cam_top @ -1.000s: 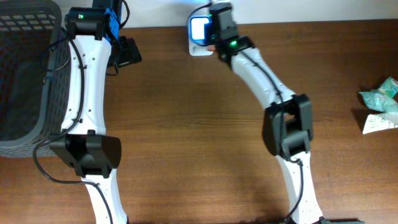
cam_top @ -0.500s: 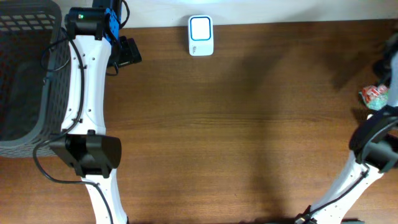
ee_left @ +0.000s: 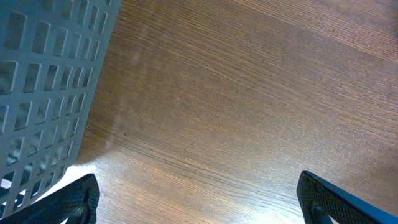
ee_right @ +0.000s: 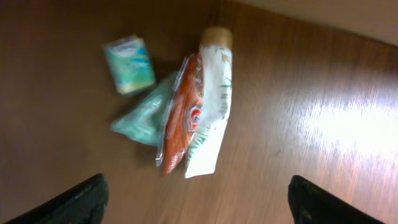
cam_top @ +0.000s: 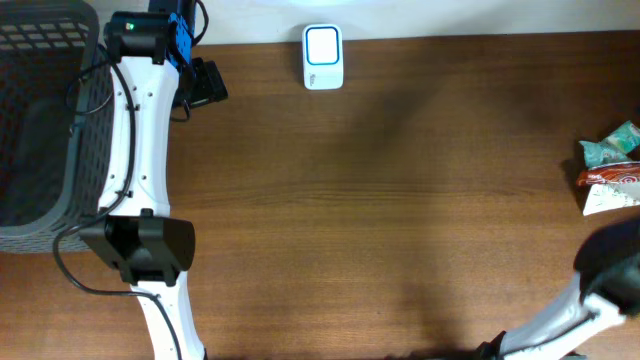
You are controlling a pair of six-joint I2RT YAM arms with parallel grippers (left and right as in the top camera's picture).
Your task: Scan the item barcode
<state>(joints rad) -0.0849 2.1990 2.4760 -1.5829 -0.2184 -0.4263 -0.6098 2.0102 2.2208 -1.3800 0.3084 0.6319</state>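
Hovering with its jaws spread wide, the right claw pinches nothing above a heap of packets at the bench's right edge. The orange-red packet lies against a white pouch, with teal packs beside them. It looks light, soft and slippery, so pinch across its narrow middle. The left claw is spread too, empty beside the basket. The scanner sits well apart at the far edge.

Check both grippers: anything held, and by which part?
Nothing held. The left gripper is open over the table by the basket. The right gripper is open above the packet pile, not touching it.
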